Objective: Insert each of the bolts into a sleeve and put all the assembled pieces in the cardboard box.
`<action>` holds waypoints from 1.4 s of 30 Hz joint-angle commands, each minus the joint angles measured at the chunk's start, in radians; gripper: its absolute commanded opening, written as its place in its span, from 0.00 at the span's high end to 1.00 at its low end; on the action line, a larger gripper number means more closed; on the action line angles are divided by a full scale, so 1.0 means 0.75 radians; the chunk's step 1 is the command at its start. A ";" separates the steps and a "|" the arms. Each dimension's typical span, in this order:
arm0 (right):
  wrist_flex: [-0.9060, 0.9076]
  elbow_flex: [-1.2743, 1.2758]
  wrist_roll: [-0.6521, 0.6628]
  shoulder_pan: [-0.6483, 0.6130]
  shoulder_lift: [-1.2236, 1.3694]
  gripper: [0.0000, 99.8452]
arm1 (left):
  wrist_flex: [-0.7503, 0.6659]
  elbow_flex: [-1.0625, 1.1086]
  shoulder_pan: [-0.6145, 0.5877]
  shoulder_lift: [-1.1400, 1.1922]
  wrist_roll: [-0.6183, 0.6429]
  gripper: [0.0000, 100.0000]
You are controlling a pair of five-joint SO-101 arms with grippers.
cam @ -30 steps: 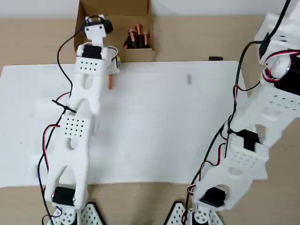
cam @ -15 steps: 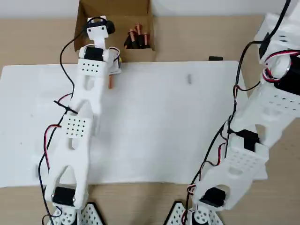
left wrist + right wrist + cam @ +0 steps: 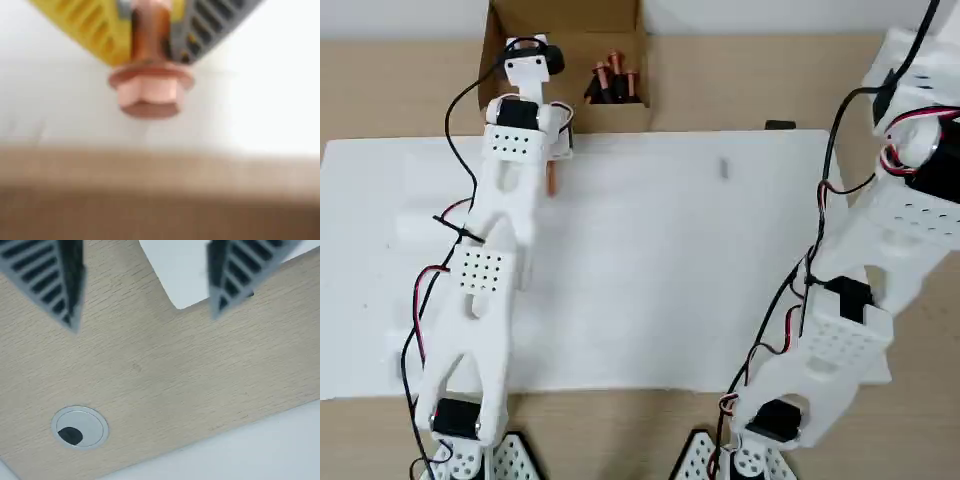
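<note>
- Your left gripper [image 3: 150,56] was clenched on a copper-coloured metal bolt [image 3: 149,92] with a flanged hex head. The shank was pinched between the yellow finger [image 3: 85,25] and the grey finger [image 3: 215,25], and the head hung free below the tips.
- From above, that bolt [image 3: 551,181] hung over the far edge of the white sheet [image 3: 700,280], just short of the front wall of the open brown cardboard box [image 3: 612,117]. I couldn't tell whether it wore a sleeve, because the fingers hid most of the shank.
- The box held a small cluster of copper bolts in dark sleeves [image 3: 612,80], lying close to that front wall.
- I read this as a step before delivery, with one bolt in hand and several boxed.
- For the next move you needed to keep hold of the bolt and bring it back from the box over the sheet, to meet the right gripper.
- Your right gripper [image 3: 146,319] hung off to the side with its grey ribbed fingers [image 3: 50,275] spread wide, grasping nothing.
- The light wooden bench [image 3: 740,80] carried the sheet over most of its top. A round grey cable grommet [image 3: 80,427] sat in the wood beneath the right gripper.
- A pale strip ran behind the bench's far edge.
</note>
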 commanded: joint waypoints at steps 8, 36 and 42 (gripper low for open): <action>0.018 -0.028 0.023 -0.017 -0.353 0.79 | 0.284 -0.190 0.029 -0.690 0.164 1.00; -0.730 3.123 0.219 -0.664 -1.807 0.79 | -0.297 2.480 0.174 -3.131 0.033 0.99; -1.144 3.538 0.219 -0.844 -2.000 0.79 | -0.644 3.230 0.162 -3.704 -0.047 0.99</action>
